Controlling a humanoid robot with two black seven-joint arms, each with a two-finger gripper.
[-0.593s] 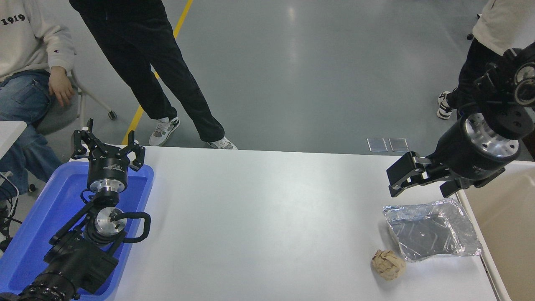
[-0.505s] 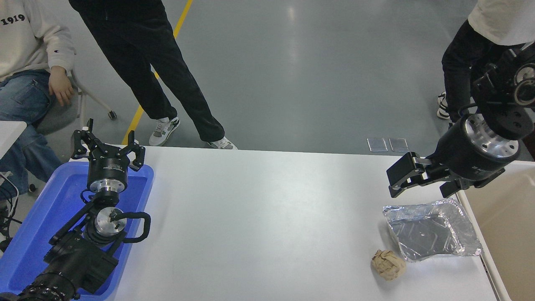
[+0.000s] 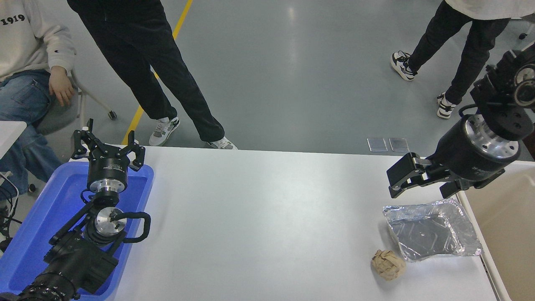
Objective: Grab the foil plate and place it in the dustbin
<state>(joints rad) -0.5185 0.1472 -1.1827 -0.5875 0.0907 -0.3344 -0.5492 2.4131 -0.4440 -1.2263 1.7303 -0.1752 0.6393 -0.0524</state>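
Note:
The foil plate [image 3: 432, 230] is a shiny silver tray lying flat near the table's right edge. The dustbin [image 3: 508, 217], beige inside with a cream rim, stands just right of it, partly cut off by the picture's edge. My right gripper [image 3: 424, 184] comes in from the right edge. It hovers open and empty just beyond the plate's far rim, apart from it. My left gripper [image 3: 106, 144] is parked open at the lower left over the blue tray.
A crumpled tan paper ball [image 3: 388, 264] lies on the table just left of the plate's near corner. A blue plastic tray [image 3: 39, 221] sits under the left arm. People stand and sit beyond the table's far edge.
The right gripper has barely moved. The person at the top right has stepped to the left across the floor. The plate and paper ball have not moved.

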